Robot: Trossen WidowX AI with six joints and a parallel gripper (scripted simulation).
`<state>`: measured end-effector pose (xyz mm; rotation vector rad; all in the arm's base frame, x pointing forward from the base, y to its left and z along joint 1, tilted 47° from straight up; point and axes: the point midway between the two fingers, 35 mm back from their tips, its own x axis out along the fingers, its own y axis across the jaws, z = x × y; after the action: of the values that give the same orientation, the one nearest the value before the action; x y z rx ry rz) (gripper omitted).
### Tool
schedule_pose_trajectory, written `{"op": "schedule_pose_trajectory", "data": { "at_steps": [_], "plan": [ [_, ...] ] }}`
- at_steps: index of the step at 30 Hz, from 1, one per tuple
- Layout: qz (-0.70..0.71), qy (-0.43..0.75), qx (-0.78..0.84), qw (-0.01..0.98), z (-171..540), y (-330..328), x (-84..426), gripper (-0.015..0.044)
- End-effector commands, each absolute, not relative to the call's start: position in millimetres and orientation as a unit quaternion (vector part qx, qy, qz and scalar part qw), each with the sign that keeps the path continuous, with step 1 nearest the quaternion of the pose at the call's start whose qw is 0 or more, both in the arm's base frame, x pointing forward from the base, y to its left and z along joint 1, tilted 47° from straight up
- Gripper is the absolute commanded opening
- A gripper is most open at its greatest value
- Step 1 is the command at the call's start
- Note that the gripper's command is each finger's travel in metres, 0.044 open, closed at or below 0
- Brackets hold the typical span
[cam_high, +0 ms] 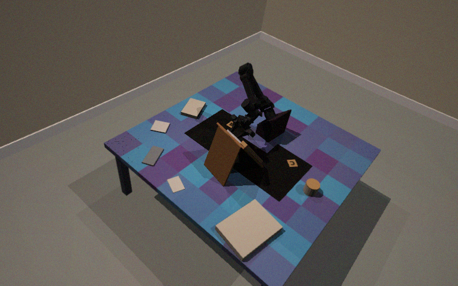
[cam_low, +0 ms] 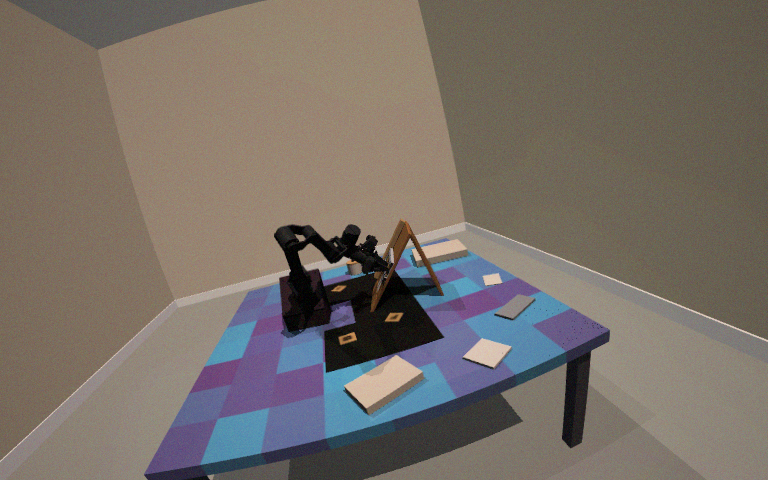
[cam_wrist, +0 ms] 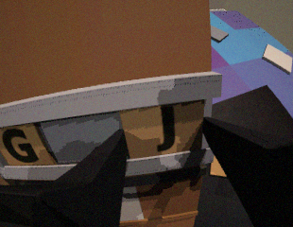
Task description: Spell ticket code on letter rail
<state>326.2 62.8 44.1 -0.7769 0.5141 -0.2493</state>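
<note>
The brown easel board [cam_high: 220, 157] [cam_wrist: 104, 43] stands on the black mat, with the grey letter rail [cam_high: 234, 136] [cam_wrist: 194, 91] across its front. My gripper [cam_low: 387, 268] [cam_wrist: 163, 129] is shut on the J tile [cam_wrist: 142, 134], which sits between the rail's lips at its right end. The G tile [cam_wrist: 19, 144] is in the rail further left, with a bare gap between them. Loose tiles lie on the mat: one [cam_high: 292, 163] [cam_low: 339, 288] on one side, two [cam_low: 394, 317] [cam_low: 347, 338] on the other. I cannot read the ticket's code.
A large pale box [cam_high: 249, 228] [cam_low: 440, 252], a smaller box [cam_high: 193, 107] [cam_low: 383, 383], a grey slab [cam_high: 152, 155] [cam_low: 515, 306], two pale cards [cam_high: 160, 126] [cam_high: 176, 184] and a wood-topped cylinder [cam_high: 311, 187] [cam_low: 353, 268] stand or lie around the black mat [cam_high: 277, 189].
</note>
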Motion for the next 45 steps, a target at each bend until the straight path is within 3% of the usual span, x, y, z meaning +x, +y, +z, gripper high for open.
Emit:
{"op": "schedule_pose_trajectory", "data": {
  "at_steps": [1, 45],
  "plan": [
    [-0.122, 0.246, -0.371, 0.887, 42.1, 64.9, 326.8, 0.0],
    [-0.121, 0.246, -0.371, 0.887, 26.6, 80.5, 327.6, 0.0]
  ]
}}
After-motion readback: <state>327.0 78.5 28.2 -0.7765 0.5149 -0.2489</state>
